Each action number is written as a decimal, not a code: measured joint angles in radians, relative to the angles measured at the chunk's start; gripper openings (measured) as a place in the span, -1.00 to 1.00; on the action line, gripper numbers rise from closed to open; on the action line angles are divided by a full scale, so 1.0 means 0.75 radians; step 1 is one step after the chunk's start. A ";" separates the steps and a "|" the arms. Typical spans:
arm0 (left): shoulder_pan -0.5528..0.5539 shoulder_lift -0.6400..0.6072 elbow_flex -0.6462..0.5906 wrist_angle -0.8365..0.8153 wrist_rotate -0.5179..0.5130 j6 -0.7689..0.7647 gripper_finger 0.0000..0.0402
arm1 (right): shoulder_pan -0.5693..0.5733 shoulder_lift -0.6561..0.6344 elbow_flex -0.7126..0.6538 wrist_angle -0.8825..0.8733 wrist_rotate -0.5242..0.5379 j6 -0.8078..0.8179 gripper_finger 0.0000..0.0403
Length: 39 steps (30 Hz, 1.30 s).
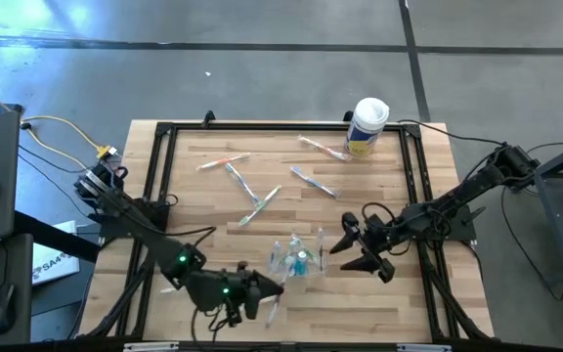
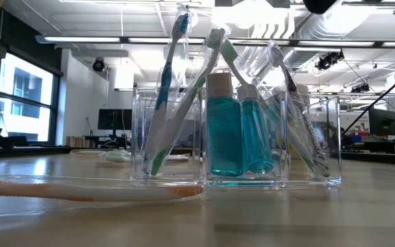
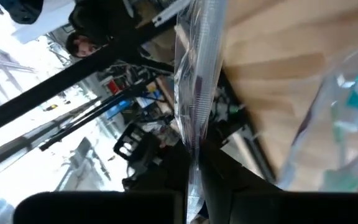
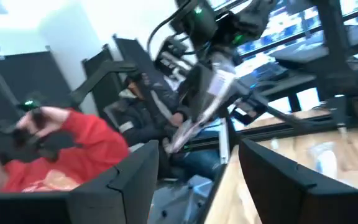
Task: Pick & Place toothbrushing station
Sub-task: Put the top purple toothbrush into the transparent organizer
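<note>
The toothbrushing station (image 1: 296, 257) is a clear plastic holder with toothbrushes and blue white-capped bottles; it stands on its base at the table's near middle and fills the low view (image 2: 238, 130). My left gripper (image 1: 254, 289) is just to its near-left, shut on a clear-wrapped toothbrush (image 3: 197, 74). My right gripper (image 1: 362, 250) is open and empty, right of the station; its fingers (image 4: 135, 177) stand apart. Another wrapped toothbrush (image 2: 81, 191) lies flat on the table in front of the station. My left gripper pinches the wrapped toothbrush between its two fingers, on the clear wrapper (image 3: 193, 163) near one end. The toothbrush runs on straight past the fingertips. In the right wrist view it slants down from the gripper (image 4: 199, 118); whether its free end touches the table I cannot tell.
Several wrapped toothbrushes lie scattered on the far half of the table (image 1: 242, 184) (image 1: 314, 181) (image 1: 323, 149). A white canister with a yellow label (image 1: 368, 125) stands at the far right. A black frame (image 1: 159, 166) borders the table. People (image 4: 73, 143) sit beyond the table.
</note>
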 joint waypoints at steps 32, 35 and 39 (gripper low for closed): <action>0.278 0.319 0.317 0.164 -0.081 0.361 -0.88 | -0.087 0.000 0.000 -0.001 0.090 -0.039 0.21; 0.294 0.319 0.319 0.167 -0.051 0.352 -0.88 | -0.088 0.000 0.000 -0.001 0.092 -0.040 0.21; 0.305 0.319 0.319 0.166 -0.003 0.352 -0.88 | -0.105 0.000 0.000 0.005 0.095 -0.040 0.21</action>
